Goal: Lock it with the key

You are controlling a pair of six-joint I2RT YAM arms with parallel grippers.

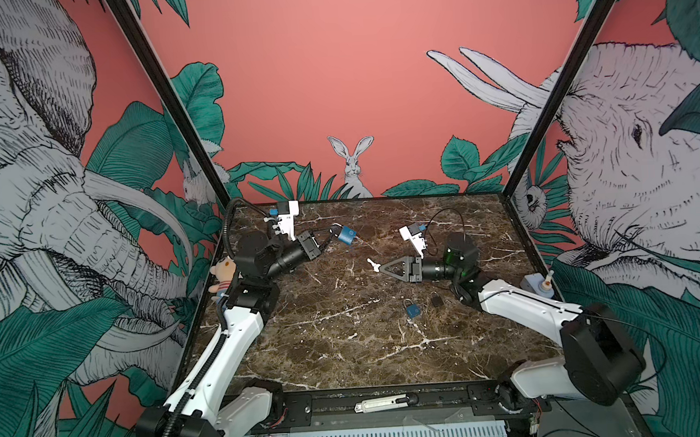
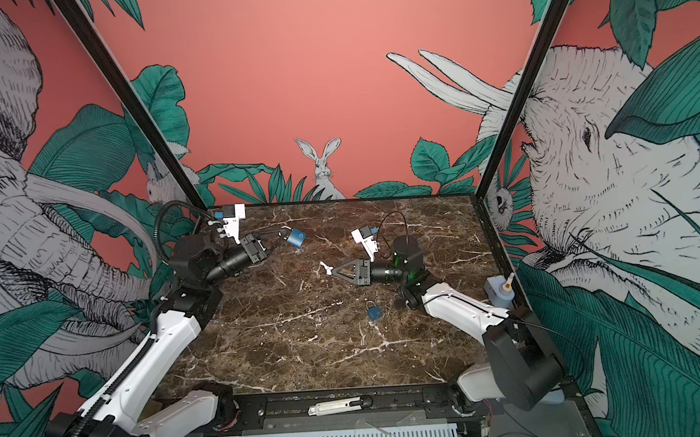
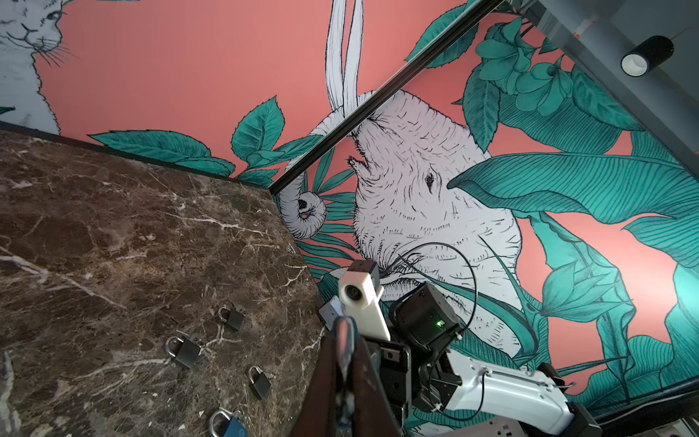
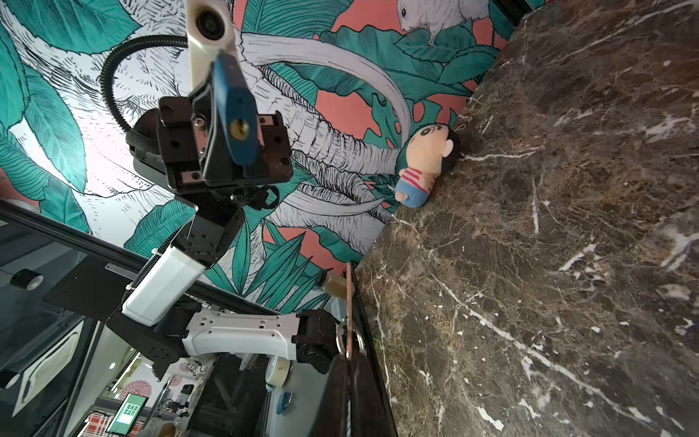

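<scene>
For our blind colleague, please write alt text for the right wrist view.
The left gripper holds a blue padlock, keyhole facing the camera; the right gripper holds a key, seen edge-on. A plush doll lies at the edge of the marble table.

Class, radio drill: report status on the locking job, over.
Left gripper shut on blue padlock, raised. Right gripper shut on key, apart from padlock. Nothing between them.

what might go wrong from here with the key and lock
The left tool grips the blue padlock only by its shackle, so the body may swing when pushed. The right tool pinches the key at its very tips; it could twist or slip at the keyhole.
</scene>
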